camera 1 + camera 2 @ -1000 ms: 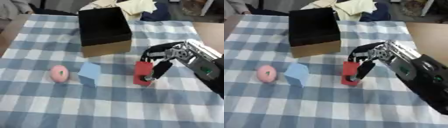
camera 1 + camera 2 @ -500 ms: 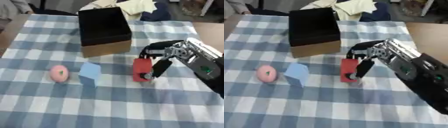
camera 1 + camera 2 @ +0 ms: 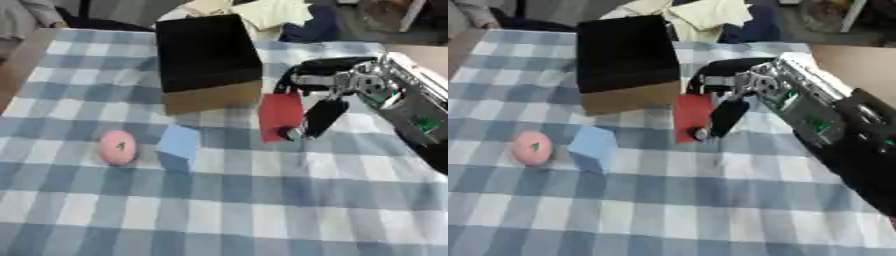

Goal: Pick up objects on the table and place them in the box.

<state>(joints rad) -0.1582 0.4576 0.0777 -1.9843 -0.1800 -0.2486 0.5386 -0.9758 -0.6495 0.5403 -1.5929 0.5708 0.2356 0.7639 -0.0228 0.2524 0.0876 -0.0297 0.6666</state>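
Observation:
My right hand (image 3: 325,95) reaches in from the right and is shut on a red block (image 3: 280,116), which hangs a little above the checked cloth, just right of the box. The box (image 3: 206,52) is cardboard with a dark open inside and stands at the upper middle of the table. A light blue block (image 3: 180,143) stands on the cloth below the box. A pink round thing (image 3: 117,147) lies to its left. My left hand shows in neither view.
The table (image 3: 262,210) wears a blue and white checked cloth. Beyond its far edge lie pale yellow cloths (image 3: 262,11) and a dark blue one (image 3: 317,27). A sleeve (image 3: 31,11) shows at the far left corner.
My right hand has lifted the red block off the cloth and carried it up toward the box. The pink thing and blue block have stayed put.

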